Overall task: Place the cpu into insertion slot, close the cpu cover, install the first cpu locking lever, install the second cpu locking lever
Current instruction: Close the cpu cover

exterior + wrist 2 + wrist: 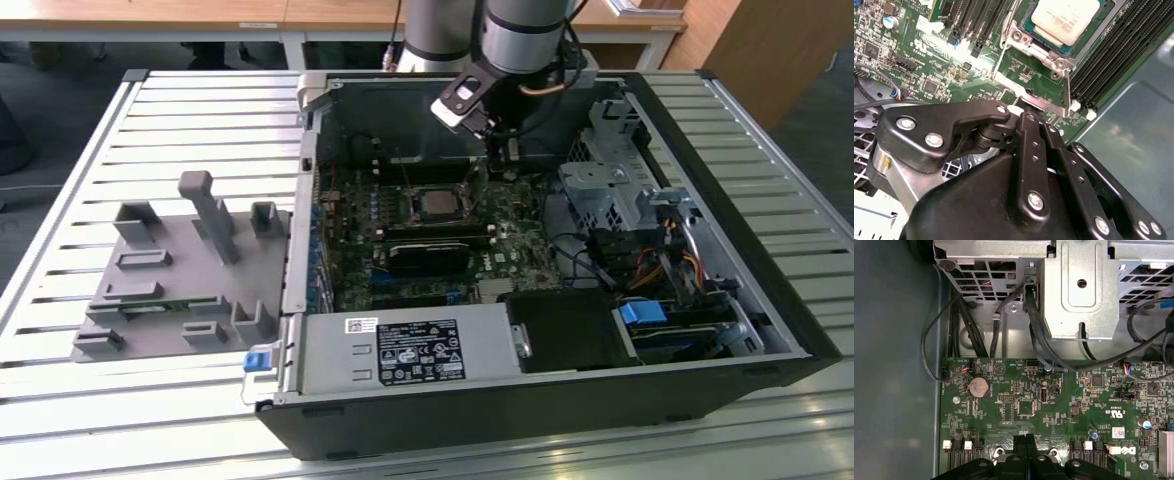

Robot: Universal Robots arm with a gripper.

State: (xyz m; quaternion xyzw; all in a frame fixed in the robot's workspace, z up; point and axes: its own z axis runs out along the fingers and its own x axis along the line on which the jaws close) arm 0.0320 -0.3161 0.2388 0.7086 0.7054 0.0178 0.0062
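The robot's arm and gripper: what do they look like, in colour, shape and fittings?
The arm is a silver-grey round tube. The gripper is black, built of flat linkage bars joined by silver screws. A small black-and-white box sits on the wrist, with a brownish cable beside it.

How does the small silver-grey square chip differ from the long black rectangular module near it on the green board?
The small silver-grey square cpu is light metal; the long black rectangular module is dark. The cpu is square and smaller; the module is oblong and larger. The cpu lies flat on the green motherboard; the module stands upright on it.
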